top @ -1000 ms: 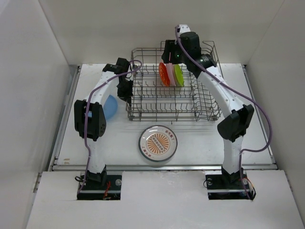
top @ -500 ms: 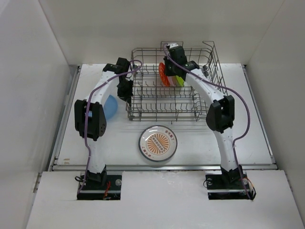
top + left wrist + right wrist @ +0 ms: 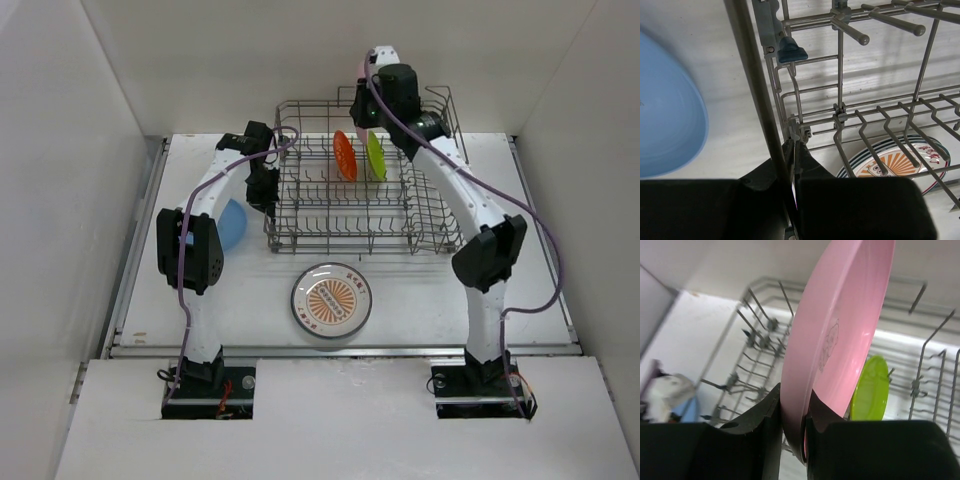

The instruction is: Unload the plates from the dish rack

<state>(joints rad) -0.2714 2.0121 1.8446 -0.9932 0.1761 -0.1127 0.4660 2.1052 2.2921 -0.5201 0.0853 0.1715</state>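
The grey wire dish rack (image 3: 360,215) stands at the back middle of the table. An orange-red plate (image 3: 344,155) and a lime-green plate (image 3: 375,155) stand upright in it. My right gripper (image 3: 372,76) is high above the rack's back edge, shut on the rim of a pink plate (image 3: 840,330) that hangs clear of the tines; its fingers (image 3: 765,415) clamp the edge. The green plate (image 3: 870,390) shows below. My left gripper (image 3: 265,187) is shut on a wire of the rack's left wall (image 3: 792,145). A blue plate (image 3: 232,223) lies left of the rack.
A larger white plate with dark rim and orange printed centre (image 3: 332,300) lies on the table in front of the rack and shows through the wires in the left wrist view (image 3: 900,160). White walls enclose the table on three sides.
My right gripper dipped into the rack between the orange-red and green plates, closed on the pink plate and lifted it up out of the rack. The left arm has not moved.
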